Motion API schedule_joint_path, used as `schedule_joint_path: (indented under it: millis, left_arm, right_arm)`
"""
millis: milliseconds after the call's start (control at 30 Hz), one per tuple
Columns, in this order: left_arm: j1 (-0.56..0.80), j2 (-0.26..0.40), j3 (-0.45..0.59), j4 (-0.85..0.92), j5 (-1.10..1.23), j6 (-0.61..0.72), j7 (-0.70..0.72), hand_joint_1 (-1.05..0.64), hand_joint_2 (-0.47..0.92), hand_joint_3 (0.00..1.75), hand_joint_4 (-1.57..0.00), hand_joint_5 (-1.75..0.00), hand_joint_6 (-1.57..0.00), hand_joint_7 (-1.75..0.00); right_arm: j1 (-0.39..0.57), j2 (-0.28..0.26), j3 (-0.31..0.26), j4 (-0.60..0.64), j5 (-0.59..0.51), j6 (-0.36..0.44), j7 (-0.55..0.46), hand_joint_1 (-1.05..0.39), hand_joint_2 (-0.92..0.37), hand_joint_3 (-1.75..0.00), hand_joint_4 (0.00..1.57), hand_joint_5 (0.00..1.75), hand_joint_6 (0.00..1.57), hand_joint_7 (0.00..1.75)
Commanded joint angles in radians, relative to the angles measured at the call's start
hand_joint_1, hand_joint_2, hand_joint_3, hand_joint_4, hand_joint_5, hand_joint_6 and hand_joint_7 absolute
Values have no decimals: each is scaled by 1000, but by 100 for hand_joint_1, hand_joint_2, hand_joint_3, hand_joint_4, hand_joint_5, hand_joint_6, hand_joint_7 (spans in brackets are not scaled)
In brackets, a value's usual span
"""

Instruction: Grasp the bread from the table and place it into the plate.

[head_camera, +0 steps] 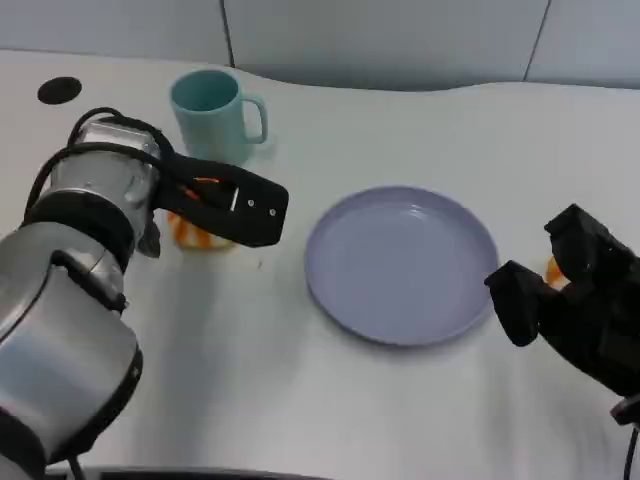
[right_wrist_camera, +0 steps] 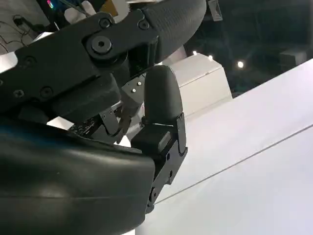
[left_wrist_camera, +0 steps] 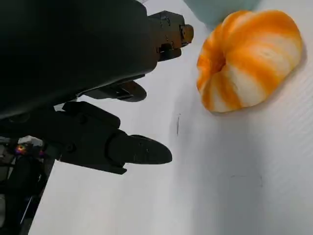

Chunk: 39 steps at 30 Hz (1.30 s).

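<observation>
Still on the counter: bread beside the mug

Bread [left_wrist_camera: 247,61], orange-striped, lies on the counter [head_camera: 300,400] just before the teal mug [head_camera: 212,110]; left hand [head_camera: 225,205] hovers above it, fingers spread, holding nothing; plate [head_camera: 400,262] sits bare; right hand [head_camera: 575,300] hangs beyond its rim, grasp unclear.

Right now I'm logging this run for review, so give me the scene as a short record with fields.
bread: orange and white striped bun, on the table, not held
left hand: above the bread, fingers apart, not touching it
right hand: beside the plate, holding nothing visible
plate: lavender, bare, mid-table
mug: teal, behind the bread
task stage: bread not yet grasped
</observation>
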State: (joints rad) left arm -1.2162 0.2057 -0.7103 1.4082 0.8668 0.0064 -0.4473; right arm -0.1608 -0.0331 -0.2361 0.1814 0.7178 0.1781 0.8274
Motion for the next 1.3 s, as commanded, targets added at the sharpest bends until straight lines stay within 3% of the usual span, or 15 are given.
schedule_joint_path:
  millis: [33, 200, 300, 433, 567, 833, 900, 1000, 1200, 1300]
  left_arm:
    - [22, 25, -28, -3, 38, -15, 121, -40, 92, 9, -49, -5, -52, -3]
    - [22, 26, -32, -1, 39, -18, 134, -43, 92, 8, -51, -5, -53, -3]
    - [39, 8, -44, 9, 46, 1, 54, -33, 92, 13, -40, -1, -44, -1]
    - [50, 7, -26, 7, 28, 6, 41, -38, 92, 17, -42, -2, -53, -3]
    - [59, -1, -2, 10, 7, 28, -29, -36, 92, 18, -35, 0, -48, 0]
    - [60, -2, -6, 8, 24, 23, -49, -31, 92, 22, -38, -1, -49, -1]
    - [92, -5, -65, 7, 80, 21, 24, -31, 89, 12, -47, -3, -61, -2]
    - [115, -13, -95, 11, 105, 29, 14, -23, 91, 4, -62, -4, -78, -4]
    - [130, -8, -115, 11, 117, -4, 0, -23, 92, 1, -69, -3, -82, -2]
    - [138, 4, -111, 11, 111, -40, -16, -27, 92, 1, -47, 0, -63, 0]
  right_arm:
    - [7, -19, -18, 7, 3, -19, 12, -41, -84, 0, 86, 175, 66, 175]
    - [6, -20, -18, 10, 2, -20, 14, -41, -84, 0, 86, 175, 66, 175]
    - [15, -23, -18, -4, 6, -6, 5, -41, -84, 0, 86, 175, 66, 175]
    - [16, -19, -18, -4, 10, -8, 8, -40, -84, 0, 86, 175, 66, 174]
    - [9, -18, -22, 6, 18, -4, 13, -40, -84, 0, 86, 175, 65, 175]
    - [6, -17, -23, 10, 18, -9, 15, -39, -84, 0, 85, 175, 66, 175]
    - [12, -23, -20, -2, 9, -11, 10, -41, -84, -1, 86, 175, 66, 174]
    - [10, -23, -22, 3, 17, -8, 19, -39, -85, -1, 86, 175, 66, 174]
    - [4, -21, -23, 13, 16, -13, 21, -40, -85, 0, 85, 175, 68, 169]
    - [8, -19, -21, 4, 7, -22, 11, -41, -85, 0, 85, 175, 69, 168]
